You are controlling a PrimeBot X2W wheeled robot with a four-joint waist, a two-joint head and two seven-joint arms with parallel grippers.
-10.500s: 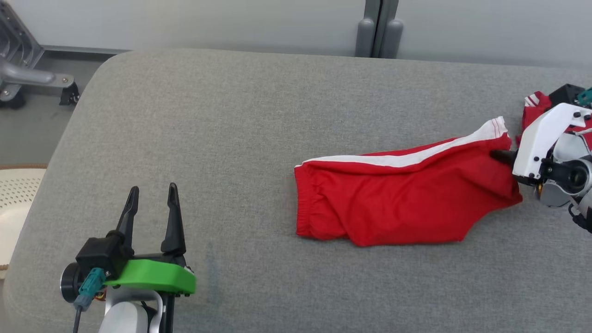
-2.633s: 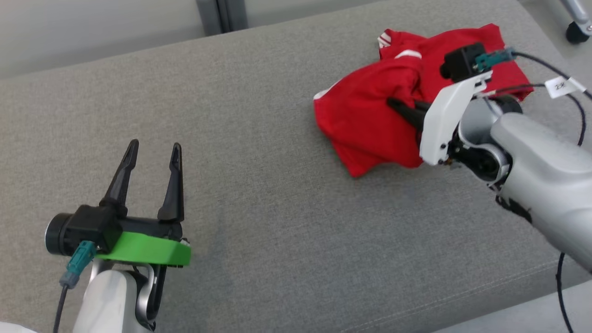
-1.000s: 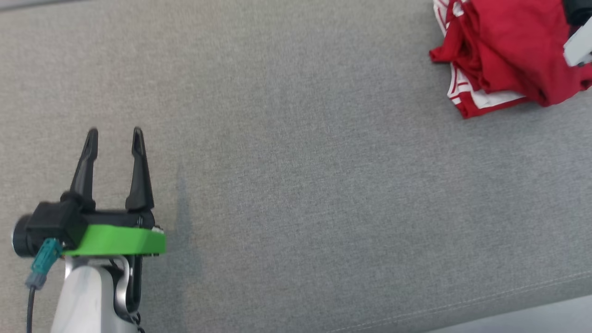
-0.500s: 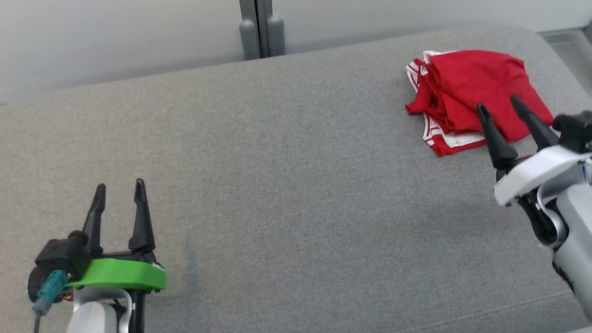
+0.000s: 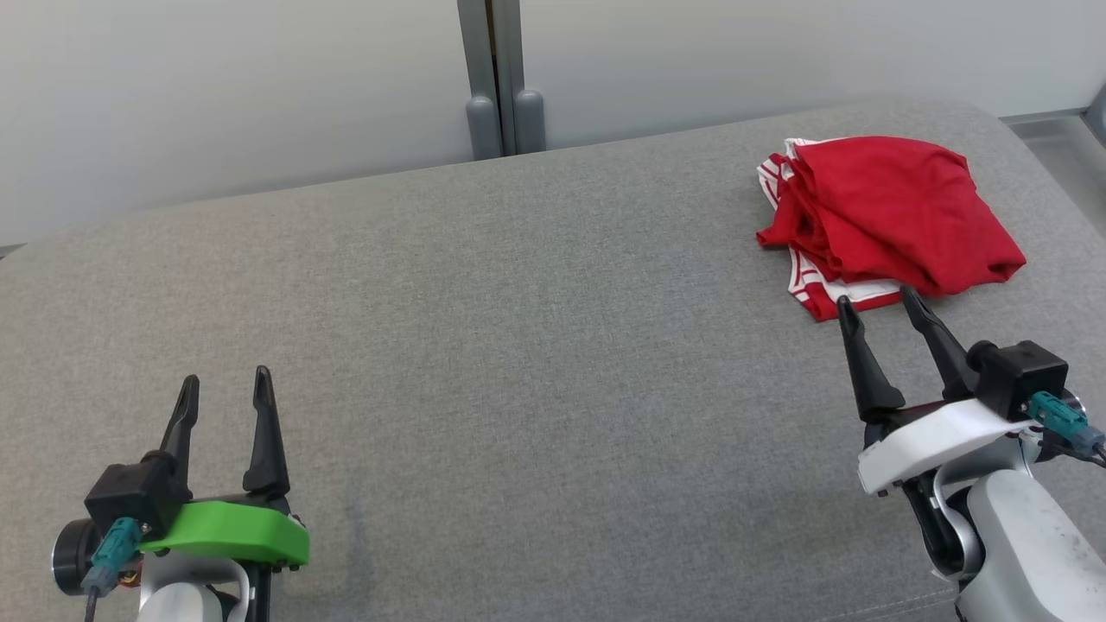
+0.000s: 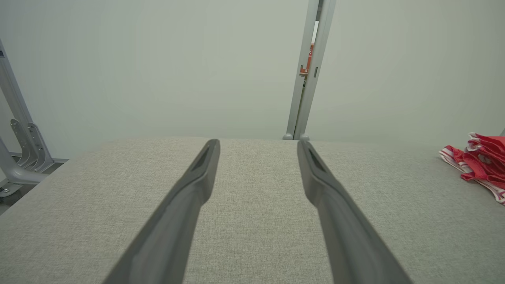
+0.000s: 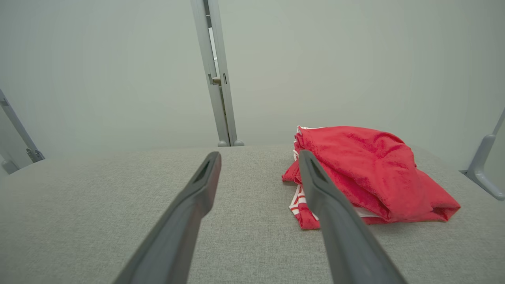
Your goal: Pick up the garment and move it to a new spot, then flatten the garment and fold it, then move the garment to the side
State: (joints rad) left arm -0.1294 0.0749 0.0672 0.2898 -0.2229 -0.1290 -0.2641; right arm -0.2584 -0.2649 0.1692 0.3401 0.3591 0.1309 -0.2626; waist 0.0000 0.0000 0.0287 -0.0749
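Matt red cloth garment on a coarse grey woven cushion; post probably painted metal.

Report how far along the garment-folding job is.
Apparently done: the red garment with white striped trim lies folded in a compact bundle near the right end of the grey fabric bench. In hand: nothing; the left gripper and right gripper are both open and empty, the right one close to the bundle but not gripping it. Left: seemingly nothing, though the fold looks rumpled.

Garment was spread out w/ my right gripper clamped on it; now it's a folded bundle at far-right corner of gray surface. I've let go & pulled back, fingers apart, just short of it.
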